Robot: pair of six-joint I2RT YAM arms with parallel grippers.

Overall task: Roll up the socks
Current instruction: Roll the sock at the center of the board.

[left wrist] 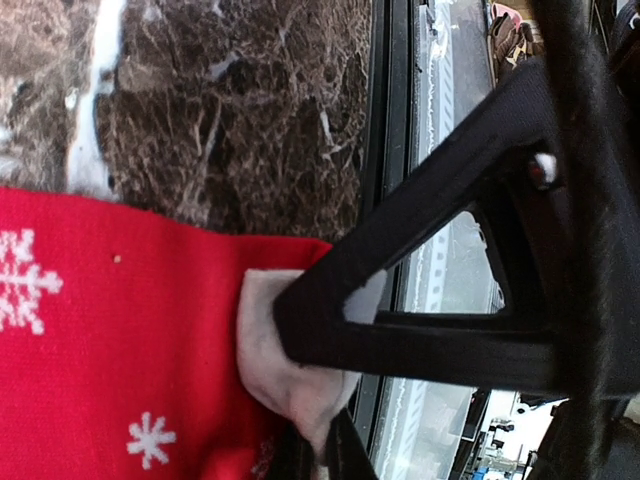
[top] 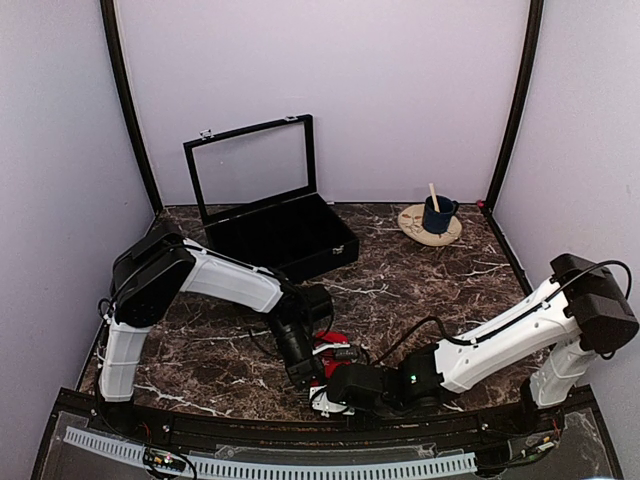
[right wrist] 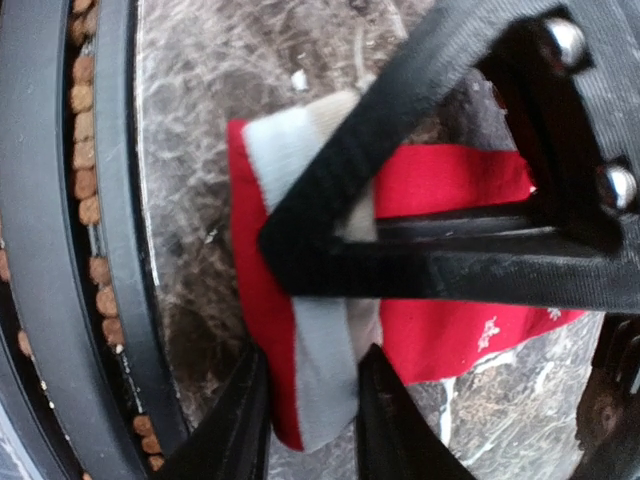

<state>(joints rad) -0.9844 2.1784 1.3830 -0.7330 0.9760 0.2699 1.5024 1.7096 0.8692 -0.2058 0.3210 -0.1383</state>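
We find the socks (top: pixel 335 352) on the surface (top: pixel 430 290) at its near edge; the case (top: pixel 285 235) lies behind, leftward, the cup (top: pixel 437 214) on a disc (top: pixel 412 224) far back right.

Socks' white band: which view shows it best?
Right wrist: the white band crosses the socks, close up. Left wrist shows mostly red fabric and one white end; top shows only a red sliver.
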